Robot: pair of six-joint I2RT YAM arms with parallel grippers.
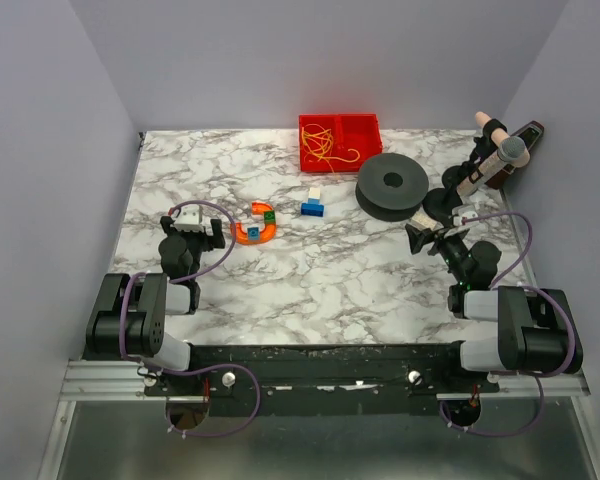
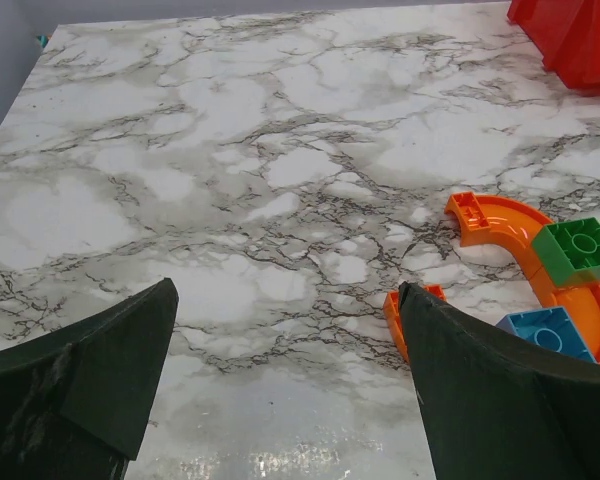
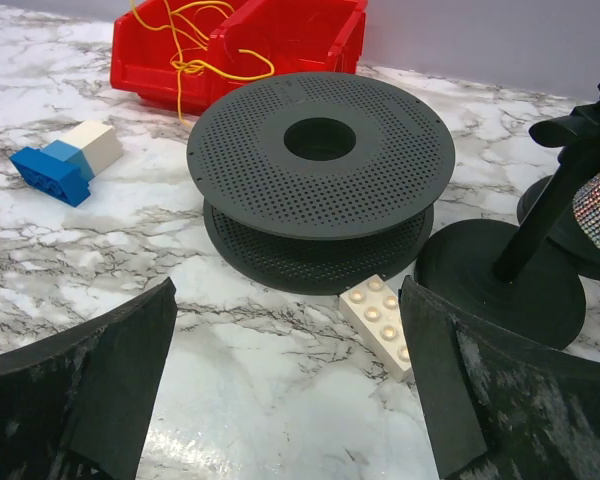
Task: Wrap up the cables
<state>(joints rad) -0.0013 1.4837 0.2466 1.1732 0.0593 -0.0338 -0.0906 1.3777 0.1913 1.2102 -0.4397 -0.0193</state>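
yellow-orange cables lie tangled in the red bin; your left tool and right tool both gape apart, empty. pull carelessly and thin loops could snag the bin wall or knot.

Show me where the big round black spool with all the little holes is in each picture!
Top view: black perforated spool, right of centre, beside the red plastic bin.
Left wrist: not in it; only the bin's corner, top right.
Right wrist: the spool fills the centre, bin behind it.
Shared landmark: the red bin.
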